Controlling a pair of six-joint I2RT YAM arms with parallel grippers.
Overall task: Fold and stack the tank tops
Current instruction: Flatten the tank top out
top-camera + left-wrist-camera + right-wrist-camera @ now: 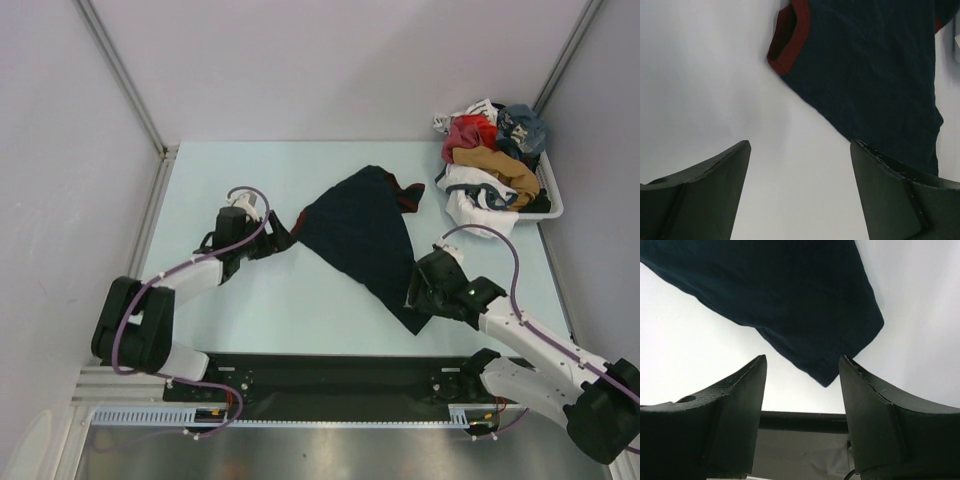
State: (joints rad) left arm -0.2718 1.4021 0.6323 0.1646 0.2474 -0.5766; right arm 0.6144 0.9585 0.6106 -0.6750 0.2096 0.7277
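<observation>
Both grippers' jaws open, navy tank top point(360, 240) on pale table point(250, 310), grey walls

Navy top point(358, 240) with maroon trim lies spread, rumpled, mid-table. White top point(478, 205) — bunched, hanging over a tray's near edge.

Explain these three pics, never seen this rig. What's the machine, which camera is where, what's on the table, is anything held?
Two robot arms are bolted at the near edge of a pale table. The top picture looks down from above and behind them. The other two come from cameras on each wrist, with the dark fingers at the bottom of the frame.

A navy tank top with maroon trim lies spread and rumpled mid-table. A tray at the far right holds a heap of mixed clothes.

The left gripper is open beside the top's maroon-trimmed edge. The right gripper is open at its near corner. Nothing is held.
</observation>
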